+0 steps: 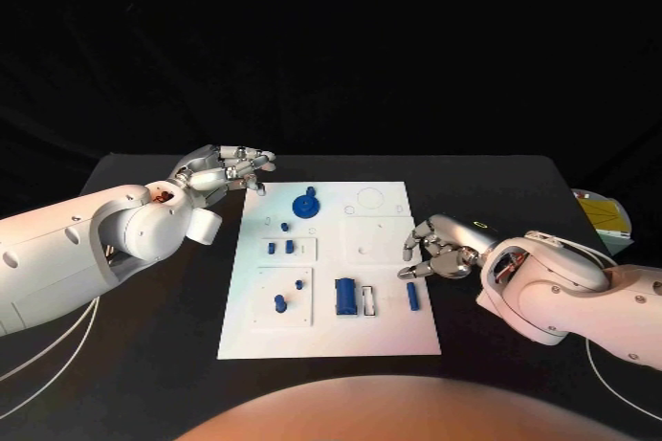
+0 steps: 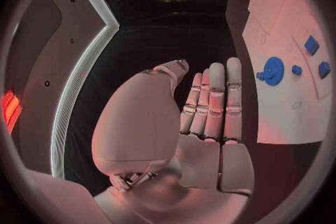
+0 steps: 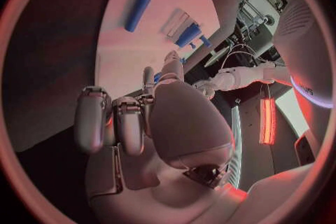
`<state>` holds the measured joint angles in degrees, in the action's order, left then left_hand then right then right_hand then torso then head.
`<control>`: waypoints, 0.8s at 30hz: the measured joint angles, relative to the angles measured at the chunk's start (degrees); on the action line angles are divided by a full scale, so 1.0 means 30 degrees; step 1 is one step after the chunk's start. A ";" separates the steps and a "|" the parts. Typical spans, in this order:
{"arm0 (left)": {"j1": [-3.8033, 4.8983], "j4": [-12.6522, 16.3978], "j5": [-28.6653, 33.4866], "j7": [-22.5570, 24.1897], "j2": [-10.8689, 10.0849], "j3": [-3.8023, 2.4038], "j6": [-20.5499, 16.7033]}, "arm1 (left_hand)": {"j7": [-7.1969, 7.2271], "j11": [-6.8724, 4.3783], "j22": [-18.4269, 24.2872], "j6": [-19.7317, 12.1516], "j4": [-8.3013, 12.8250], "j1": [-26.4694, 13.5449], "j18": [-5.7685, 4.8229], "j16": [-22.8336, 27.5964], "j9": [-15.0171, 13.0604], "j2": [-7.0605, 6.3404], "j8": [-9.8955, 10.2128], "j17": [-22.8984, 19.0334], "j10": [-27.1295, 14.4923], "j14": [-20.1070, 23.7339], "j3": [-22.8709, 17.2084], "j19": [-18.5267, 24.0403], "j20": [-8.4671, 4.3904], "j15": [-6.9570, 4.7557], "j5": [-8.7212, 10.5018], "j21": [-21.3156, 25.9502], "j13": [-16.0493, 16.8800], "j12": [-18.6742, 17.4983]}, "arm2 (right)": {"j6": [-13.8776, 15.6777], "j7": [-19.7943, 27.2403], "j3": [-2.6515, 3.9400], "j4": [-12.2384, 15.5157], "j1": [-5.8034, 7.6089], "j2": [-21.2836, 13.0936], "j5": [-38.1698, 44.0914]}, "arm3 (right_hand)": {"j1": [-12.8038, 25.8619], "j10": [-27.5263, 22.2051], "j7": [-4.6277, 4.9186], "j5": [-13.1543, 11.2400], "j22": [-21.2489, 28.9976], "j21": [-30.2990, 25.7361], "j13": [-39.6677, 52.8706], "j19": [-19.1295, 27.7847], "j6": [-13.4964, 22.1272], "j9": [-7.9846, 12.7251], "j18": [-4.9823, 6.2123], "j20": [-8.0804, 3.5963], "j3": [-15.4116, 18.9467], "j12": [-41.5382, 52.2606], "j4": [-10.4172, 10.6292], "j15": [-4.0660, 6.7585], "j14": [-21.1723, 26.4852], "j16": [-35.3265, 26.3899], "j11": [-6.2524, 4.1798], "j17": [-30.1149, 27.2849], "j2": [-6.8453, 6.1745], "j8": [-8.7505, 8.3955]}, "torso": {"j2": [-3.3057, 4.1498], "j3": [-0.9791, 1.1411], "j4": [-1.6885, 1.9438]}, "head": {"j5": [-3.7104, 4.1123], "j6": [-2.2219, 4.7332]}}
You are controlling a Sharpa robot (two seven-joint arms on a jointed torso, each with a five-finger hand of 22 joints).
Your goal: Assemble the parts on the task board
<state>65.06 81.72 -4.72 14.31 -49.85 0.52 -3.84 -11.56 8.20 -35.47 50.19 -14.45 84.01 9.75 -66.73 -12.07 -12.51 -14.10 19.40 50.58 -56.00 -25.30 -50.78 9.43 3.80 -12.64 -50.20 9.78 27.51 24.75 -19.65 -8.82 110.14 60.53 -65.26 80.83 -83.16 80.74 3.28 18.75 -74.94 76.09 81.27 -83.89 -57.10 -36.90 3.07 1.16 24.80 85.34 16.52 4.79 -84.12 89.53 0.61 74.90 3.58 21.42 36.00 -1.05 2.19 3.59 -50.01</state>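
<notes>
The white task board (image 1: 393, 336) lies mid-table. On it are a round blue gear-like part (image 1: 306, 207), several small blue parts such as one (image 1: 290, 247) down its left half, a big blue block (image 1: 345, 296) and a slim blue bar (image 1: 412, 296). My left hand (image 1: 225, 168) hovers off the board's far-left corner; its fingers (image 2: 213, 101) lie straight, side by side, holding nothing. The gear (image 2: 271, 71) is close beside them. My right hand (image 1: 439, 250) sits at the board's right edge, just beyond the bar (image 3: 138, 11), fingers (image 3: 112, 123) curled in with nothing seen in them.
A yellow and white object (image 1: 603, 218) lies at the table's right edge, behind my right arm. A white slot piece (image 1: 368, 299) sits between the block and the bar. Black table (image 1: 152, 173) surrounds the board.
</notes>
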 measured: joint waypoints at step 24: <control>-0.0010 0.0053 -0.0045 0.0034 -0.0042 0.0044 -0.0001 | 0.0000 -0.0001 0.0000 0.0000 0.0000 0.0000 -0.0001 0.0000 -0.0021 0.0000 -0.0117 0.0015 0.0001 0.0000 0.0000 0.0000 0.0000 -0.0001 0.0000 0.0000 0.0003 -0.0002 | -0.1254 -0.1582 -0.0077 0.0117 -0.1413 -0.0457 0.0597 | 0.0478 -0.0092 0.0203 -0.1155 0.0005 -0.0077 -0.0021 -0.0070 -0.0418 0.0797 0.0003 0.0206 0.0000 0.0002 -0.0001 -0.0141 -0.0004 0.0000 0.0115 -0.0001 0.0477 -0.1015 | 0.0011 0.0016 -0.0077 | 0.0385 0.0000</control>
<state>65.02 81.87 -4.86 14.41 -49.98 0.66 -3.84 -11.56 8.19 -35.47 50.19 -14.45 84.01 9.75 -66.73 -12.13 -12.51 -14.45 19.45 50.58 -56.00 -25.30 -50.78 9.43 3.80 -12.64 -50.20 9.79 27.50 20.99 -24.40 -9.05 110.49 56.29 -66.63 82.62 -81.73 80.46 3.88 15.29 -74.92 75.86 81.21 -84.10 -58.35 -34.51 3.08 1.78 24.80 85.34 16.52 4.37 -84.13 89.53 0.95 74.90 5.01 18.37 36.03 -1.01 1.96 4.75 -50.01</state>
